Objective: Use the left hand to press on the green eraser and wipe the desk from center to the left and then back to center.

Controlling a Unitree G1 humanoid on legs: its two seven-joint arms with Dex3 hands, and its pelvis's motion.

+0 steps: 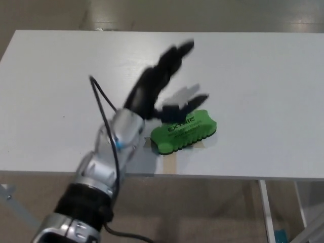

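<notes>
My fingers (174, 56) are spread apart and lifted up. They hold nothing. They look blurry and point to the far side of the desk. My thumb (188, 104) sticks out to the right, just over the far edge of the green eraser (185, 131), and I cannot tell if it touches.

The eraser lies flat near the front edge of the white desk (263, 76), about in the middle. It sits on a strip of tan tape (171, 163). I think the tape marks the center spot.

My left hand (152, 93) is tipped up and not pressing down. My silver wrist (124, 134) and arm come in from the near left, with a black cable (104, 109) looping beside them. My right hand is not to be seen.
</notes>
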